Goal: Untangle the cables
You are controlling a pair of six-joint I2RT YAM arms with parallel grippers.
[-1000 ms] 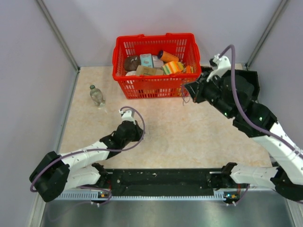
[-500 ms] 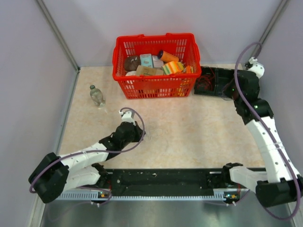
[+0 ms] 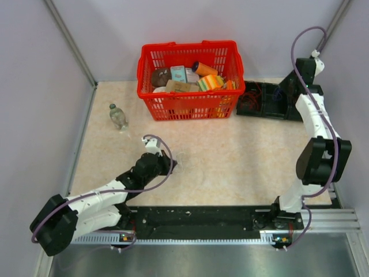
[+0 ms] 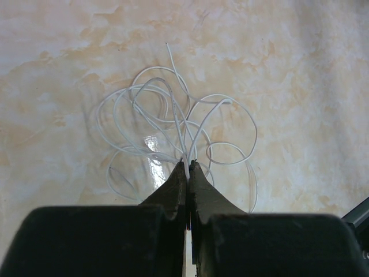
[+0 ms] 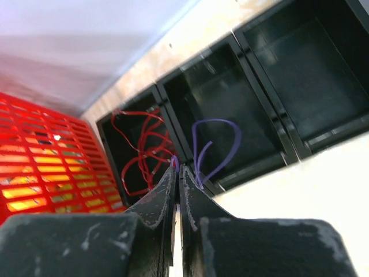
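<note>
A tangle of thin white cables [image 4: 173, 124] lies in loose loops on the beige table; it shows faintly in the top view [image 3: 180, 160]. My left gripper [image 4: 188, 164] is low over the table at the tangle's near edge [image 3: 172, 165], shut on a white strand. My right gripper [image 5: 177, 167] is shut on a thin purple cable [image 5: 222, 144] that loops over the middle compartment of a black tray [image 5: 277, 104]. Red cables [image 5: 141, 147] lie coiled in the tray's left compartment. In the top view the right gripper [image 3: 283, 91] hangs over the tray [image 3: 262, 109].
A red basket [image 3: 187, 107] full of groceries stands at the back centre, right beside the black tray. A small plastic bottle [image 3: 118, 116] stands at the back left. Grey walls close in both sides.
My right arm has swung from in front of the basket to the back right and now stands tall over the black tray. My left arm has shifted only slightly.
</note>
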